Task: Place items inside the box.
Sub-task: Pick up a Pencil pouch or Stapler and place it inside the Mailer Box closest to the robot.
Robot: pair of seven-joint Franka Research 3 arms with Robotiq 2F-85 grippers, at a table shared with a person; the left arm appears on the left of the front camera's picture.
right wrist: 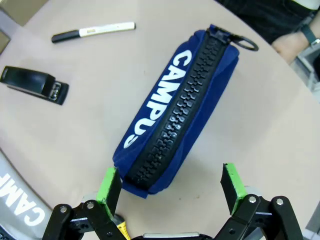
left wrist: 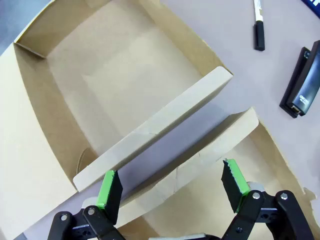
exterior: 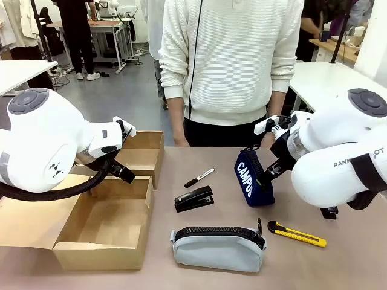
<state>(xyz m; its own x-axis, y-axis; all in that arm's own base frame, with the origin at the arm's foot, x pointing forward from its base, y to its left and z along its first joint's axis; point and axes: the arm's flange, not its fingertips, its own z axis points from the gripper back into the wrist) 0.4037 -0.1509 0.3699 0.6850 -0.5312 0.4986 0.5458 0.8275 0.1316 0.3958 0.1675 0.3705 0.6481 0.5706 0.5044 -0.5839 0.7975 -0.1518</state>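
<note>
Taking the person's [exterior: 230, 60] side of the desk [exterior: 344, 266] as twelve o'clock, the open cardboard box [exterior: 100, 257] sits at about eight o'clock. A second cardboard tray [exterior: 145, 158] lies just behind it, toward ten o'clock. The left gripper [left wrist: 172, 180] hovers where the two meet. Its green-padded fingers [left wrist: 111, 187] are spread wide above the adjoining cardboard walls, pinching nothing.

All the items lie out on the desk, outside the box. The navy "CAMPUS" pouch [exterior: 249, 178] stands on edge, zip uppermost, at about two o'clock. The right gripper [right wrist: 172, 182] is over one end of it with its fingers [right wrist: 231, 182] spread as far as they go. That end of the pouch sits below them. One pad is close to the fabric, and I cannot tell if it touches; the other is plainly apart.

The black marker pen [exterior: 199, 177] lies near the middle of the desk. The black stapler [exterior: 194, 199] is just at its six o'clock. The pale grey pouch [exterior: 217, 248], black zipper on top, lies at six o'clock by the near edge. The yellow utility knife [exterior: 296, 234] lies at its three o'clock, just beside the zip pull.
</note>
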